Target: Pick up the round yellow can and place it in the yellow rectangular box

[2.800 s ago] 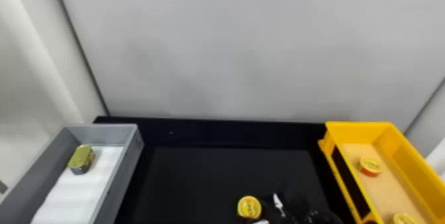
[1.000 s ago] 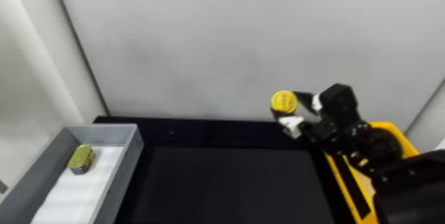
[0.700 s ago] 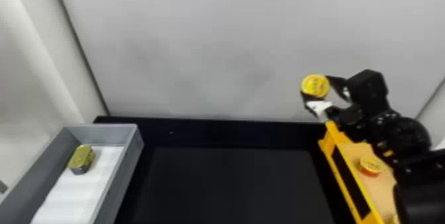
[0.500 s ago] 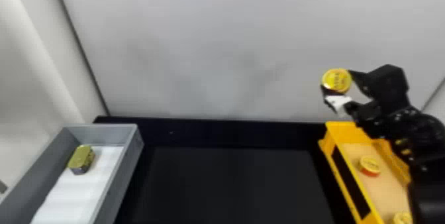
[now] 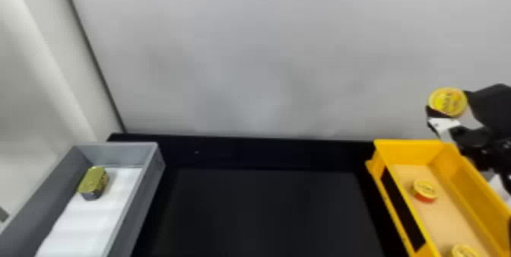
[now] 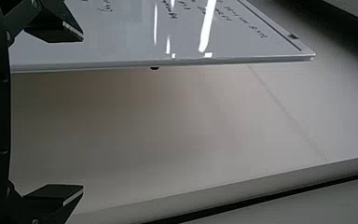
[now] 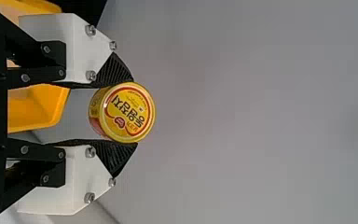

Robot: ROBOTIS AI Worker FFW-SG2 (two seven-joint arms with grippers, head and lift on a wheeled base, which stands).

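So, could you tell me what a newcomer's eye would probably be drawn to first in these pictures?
Probably the round yellow can, held in the jaws of the right arm before a pale wall. Next, the bright yellow rectangular box below it in the head view, with two more round cans inside. At that view's left, a gold-topped rectangular tin sits in a grey box.

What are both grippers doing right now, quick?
Left gripper: open, nothing between its fingers.
Right gripper: closed on the round can, held up off the table.
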